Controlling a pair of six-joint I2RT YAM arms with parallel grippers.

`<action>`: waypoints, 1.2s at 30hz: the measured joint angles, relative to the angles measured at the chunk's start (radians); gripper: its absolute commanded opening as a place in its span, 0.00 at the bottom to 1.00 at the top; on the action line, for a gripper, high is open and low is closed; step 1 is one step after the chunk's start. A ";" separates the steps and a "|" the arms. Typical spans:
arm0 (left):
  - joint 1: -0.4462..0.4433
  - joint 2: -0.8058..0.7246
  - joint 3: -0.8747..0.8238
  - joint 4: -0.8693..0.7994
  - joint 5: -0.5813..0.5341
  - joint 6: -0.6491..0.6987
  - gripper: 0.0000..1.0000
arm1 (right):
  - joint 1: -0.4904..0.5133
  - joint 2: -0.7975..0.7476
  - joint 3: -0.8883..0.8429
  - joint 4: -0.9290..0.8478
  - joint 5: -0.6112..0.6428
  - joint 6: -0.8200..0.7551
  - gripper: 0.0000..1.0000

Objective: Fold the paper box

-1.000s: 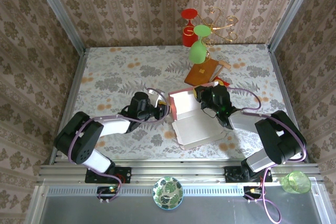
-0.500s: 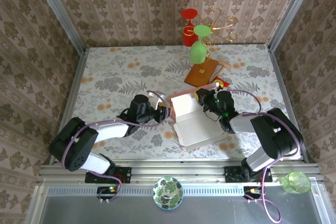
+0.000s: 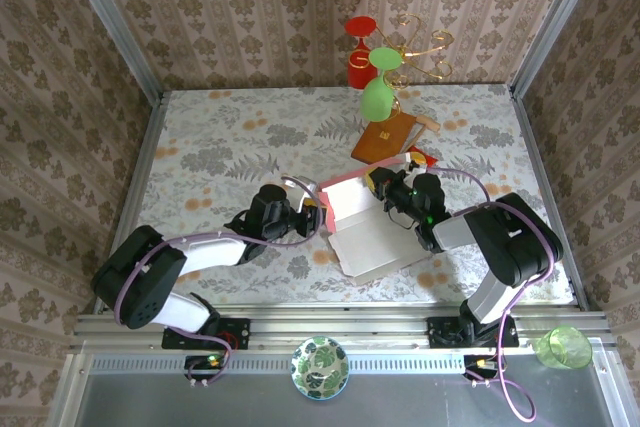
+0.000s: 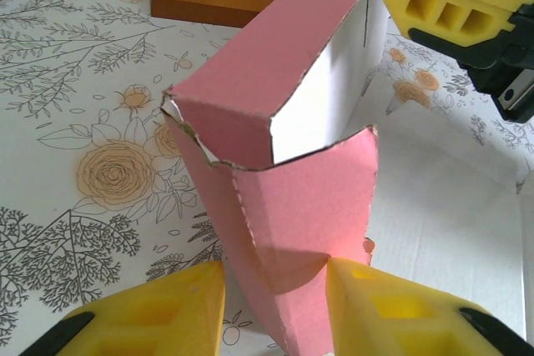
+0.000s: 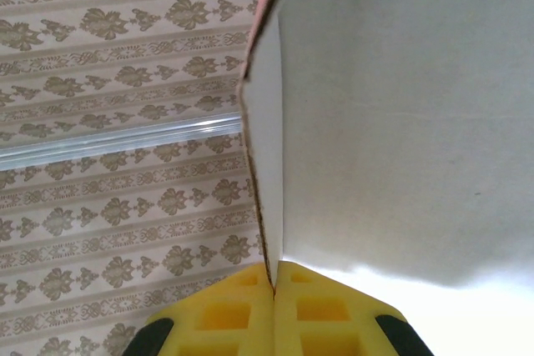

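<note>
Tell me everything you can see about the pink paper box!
The paper box is thin cardboard, pink outside and white inside, and only half folded. Its far and left walls stand up, while a white panel lies flat on the near side. The right claw pinches the edge of one upright wall. The left claw straddles a pink corner flap; I cannot tell if it squeezes.

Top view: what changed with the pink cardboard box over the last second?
The left hand crept slightly rightward, standing the pink cardboard paper box's left wall steeper. The right hand barely shifted. It stays clamped on the box; the brown rectangular board stayed put.
</note>
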 measured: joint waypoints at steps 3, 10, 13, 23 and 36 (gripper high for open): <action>0.000 -0.013 0.000 -0.016 -0.020 0.001 0.39 | 0.000 -0.006 0.004 -0.008 -0.001 0.000 0.00; -0.003 -0.052 0.008 -0.041 -0.068 0.009 0.40 | 0.000 -0.089 0.024 -0.073 -0.002 -0.013 0.00; -0.013 -0.052 0.008 -0.045 -0.082 0.011 0.41 | 0.000 -0.089 0.024 -0.082 -0.002 -0.015 0.00; -0.025 0.007 0.044 -0.044 -0.103 0.039 0.41 | 0.000 -0.083 0.023 -0.084 -0.002 -0.015 0.00; -0.026 0.085 0.095 -0.032 -0.145 0.068 0.45 | 0.000 -0.083 0.023 -0.089 -0.002 -0.015 0.00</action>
